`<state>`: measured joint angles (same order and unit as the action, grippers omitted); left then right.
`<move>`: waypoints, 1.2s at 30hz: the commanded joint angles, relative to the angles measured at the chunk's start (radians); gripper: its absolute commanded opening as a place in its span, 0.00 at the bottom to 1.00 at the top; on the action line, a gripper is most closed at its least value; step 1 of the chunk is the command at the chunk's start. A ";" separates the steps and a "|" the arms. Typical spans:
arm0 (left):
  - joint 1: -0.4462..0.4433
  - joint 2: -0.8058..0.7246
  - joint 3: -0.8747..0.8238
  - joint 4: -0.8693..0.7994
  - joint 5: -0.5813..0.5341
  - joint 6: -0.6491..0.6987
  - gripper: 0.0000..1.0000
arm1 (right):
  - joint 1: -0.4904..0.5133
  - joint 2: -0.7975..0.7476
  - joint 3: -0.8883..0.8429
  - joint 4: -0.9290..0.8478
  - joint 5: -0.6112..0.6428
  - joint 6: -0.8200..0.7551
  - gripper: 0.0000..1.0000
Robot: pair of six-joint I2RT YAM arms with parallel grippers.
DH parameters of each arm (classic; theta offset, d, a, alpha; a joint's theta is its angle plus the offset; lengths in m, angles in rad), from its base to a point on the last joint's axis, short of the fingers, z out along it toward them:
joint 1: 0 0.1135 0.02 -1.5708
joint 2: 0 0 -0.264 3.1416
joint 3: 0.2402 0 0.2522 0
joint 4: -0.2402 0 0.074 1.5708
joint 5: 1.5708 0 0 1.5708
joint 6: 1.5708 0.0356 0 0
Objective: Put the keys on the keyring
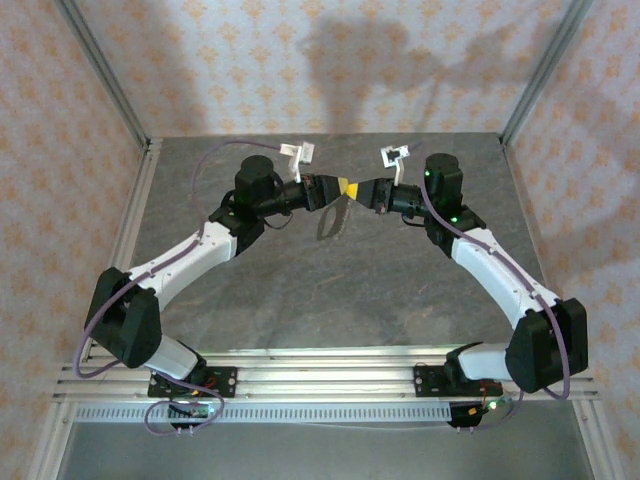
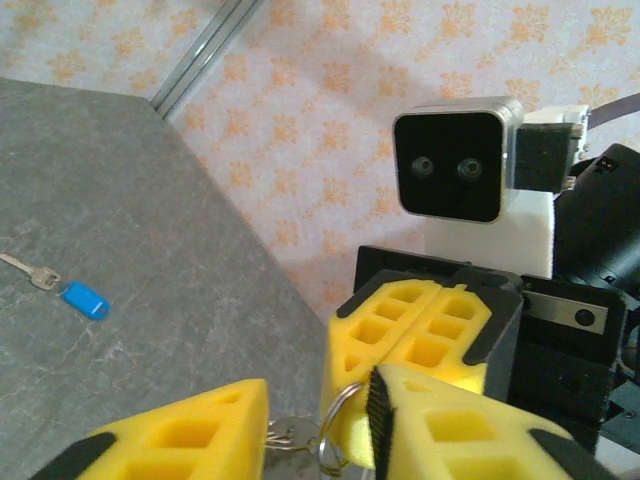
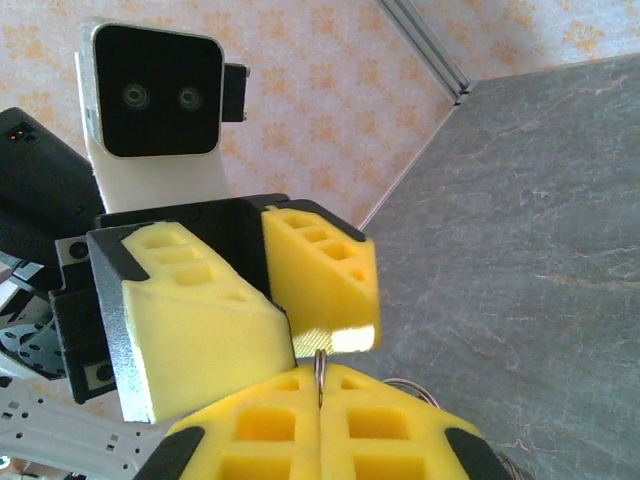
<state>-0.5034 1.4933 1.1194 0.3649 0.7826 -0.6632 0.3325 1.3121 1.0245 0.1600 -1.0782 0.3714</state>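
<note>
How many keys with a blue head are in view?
1. The blue key lies on the table, well apart from the fingers. Other keys may be hidden at the keyring between the fingers.

Grey marbled tabletop, peach floral walls, aluminium posts.

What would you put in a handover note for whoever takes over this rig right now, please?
The right hand is shut on the keyring, holding it up above the table.
The left hand is part open, tip to tip with the right hand, with its fingers on either side of the ring. I cannot tell whether it grips anything.
The blue-headed key lies flat on the table, apart from both hands.
Done: the ring is lifted and held ready.
Left: pick up the blue-headed key and thread it onto the ring.
</note>
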 commanded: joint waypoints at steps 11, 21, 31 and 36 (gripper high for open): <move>-0.052 -0.053 -0.043 0.083 0.096 0.022 0.07 | -0.006 0.012 -0.002 0.123 -0.025 0.029 0.00; -0.067 -0.068 -0.046 0.025 0.090 0.069 0.12 | -0.009 0.046 0.020 0.155 -0.076 0.070 0.00; -0.066 -0.080 -0.080 0.020 0.078 0.082 0.31 | -0.009 0.046 0.019 0.131 -0.060 0.049 0.00; -0.066 -0.092 -0.095 0.024 0.075 0.086 0.19 | -0.008 0.045 0.019 0.127 -0.051 0.047 0.00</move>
<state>-0.5285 1.4349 1.0443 0.3939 0.7715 -0.5961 0.3241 1.3552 1.0187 0.2222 -1.1709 0.4301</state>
